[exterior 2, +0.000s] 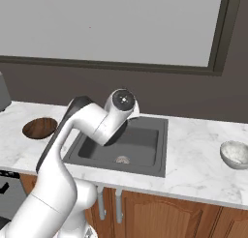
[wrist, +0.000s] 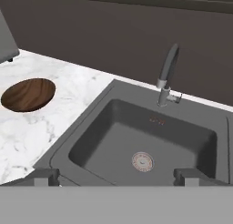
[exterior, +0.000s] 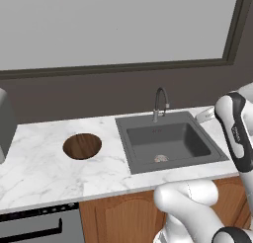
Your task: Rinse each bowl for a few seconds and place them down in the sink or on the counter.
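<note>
The dark brown bowl rests upright on the white marble counter, left of the sink. Right of the sink, the pale grey-white bowl stands on the counter, out of sight in the left base view. Nothing lies in the basin around its round drain, and the arched faucet shows no water. My gripper hovers above the sink's near edge, open, with nothing between its fingertips.
A grey appliance stands at the counter's far left. A dark wall and a large window run behind the counter. Brown cabinet doors sit below, with a dark appliance front at the lower left.
</note>
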Tool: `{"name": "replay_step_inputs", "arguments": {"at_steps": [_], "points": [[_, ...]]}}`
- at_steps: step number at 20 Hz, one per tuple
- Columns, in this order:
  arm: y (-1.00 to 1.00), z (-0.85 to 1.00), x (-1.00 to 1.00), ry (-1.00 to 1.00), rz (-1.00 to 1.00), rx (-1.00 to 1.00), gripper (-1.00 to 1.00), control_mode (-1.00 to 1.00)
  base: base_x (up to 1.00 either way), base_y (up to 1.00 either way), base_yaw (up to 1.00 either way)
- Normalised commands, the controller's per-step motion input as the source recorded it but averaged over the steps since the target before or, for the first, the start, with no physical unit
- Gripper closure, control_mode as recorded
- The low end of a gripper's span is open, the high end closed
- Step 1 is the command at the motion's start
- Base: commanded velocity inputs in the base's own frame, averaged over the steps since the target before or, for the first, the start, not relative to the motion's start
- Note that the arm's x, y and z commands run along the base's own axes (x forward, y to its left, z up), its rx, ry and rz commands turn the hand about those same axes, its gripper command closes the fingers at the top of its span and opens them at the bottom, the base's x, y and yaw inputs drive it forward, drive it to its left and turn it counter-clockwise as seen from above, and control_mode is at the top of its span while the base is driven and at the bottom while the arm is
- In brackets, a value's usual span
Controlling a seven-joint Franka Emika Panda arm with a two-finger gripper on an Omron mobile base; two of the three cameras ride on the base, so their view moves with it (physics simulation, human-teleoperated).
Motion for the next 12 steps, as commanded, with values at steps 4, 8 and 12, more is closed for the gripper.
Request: {"name": "replay_step_inputs", "arguments": {"at_steps": [4, 8, 12], "points": [[-0.02, -0.21, 0.31, -0.05, 0.08, 0.04, -1.00, -1.00, 0.00, 0.00, 0.00], [-0.07, -0.22, 0.22, -0.09, 0.05, 0.02, -1.00, -1.00, 0.00, 0.00, 0.00], [-0.13, -0.18, 0.23, -0.10, 0.04, 0.02, -1.00, -1.00, 0.00, 0.00, 0.00]]}}
